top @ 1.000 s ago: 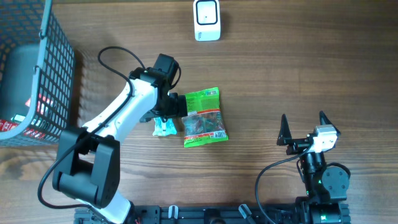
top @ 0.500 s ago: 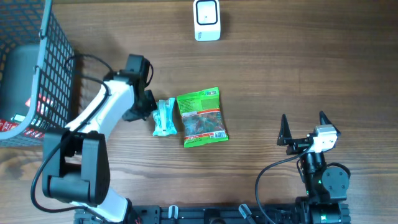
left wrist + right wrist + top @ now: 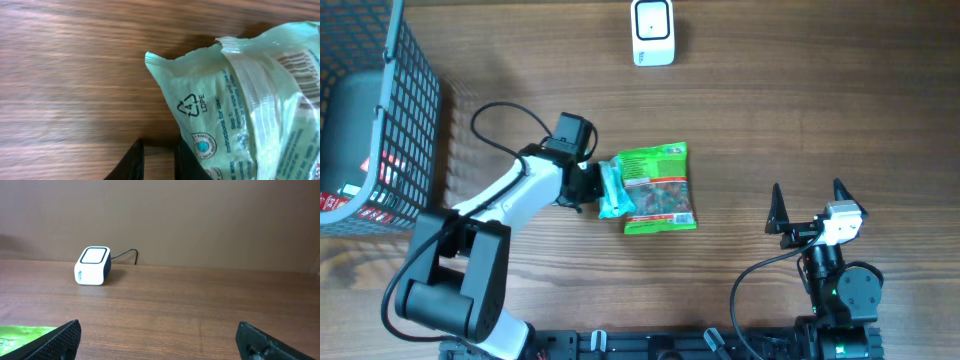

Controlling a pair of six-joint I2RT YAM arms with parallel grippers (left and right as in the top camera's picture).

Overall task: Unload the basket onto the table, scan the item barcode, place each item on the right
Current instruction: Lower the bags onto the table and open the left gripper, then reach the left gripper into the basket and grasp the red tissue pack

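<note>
A pale teal packet [image 3: 611, 189] lies on the wooden table, its right side overlapping a green snack bag [image 3: 658, 188]. My left gripper [image 3: 588, 185] sits low against the teal packet's left edge. In the left wrist view the packet [image 3: 240, 115] fills the right side, with part of a barcode [image 3: 300, 65] showing. The left gripper [image 3: 159, 150] has its jaws nearly together with only bare wood between them, and the right finger touches the packet's edge. The white scanner [image 3: 652, 32] stands at the far edge, facing up. My right gripper [image 3: 810, 210] rests open and empty at the near right.
A wire basket [image 3: 415, 110] at the far left holds a dark grey item and a red-and-white pack. The right wrist view shows the scanner [image 3: 93, 266] with its cable, and a corner of the green bag [image 3: 20, 335].
My left gripper has shut, swung out to the left, then come back right. The teal packet and green bag have slid right, the packet now partly on the bag. The right arm is still.
</note>
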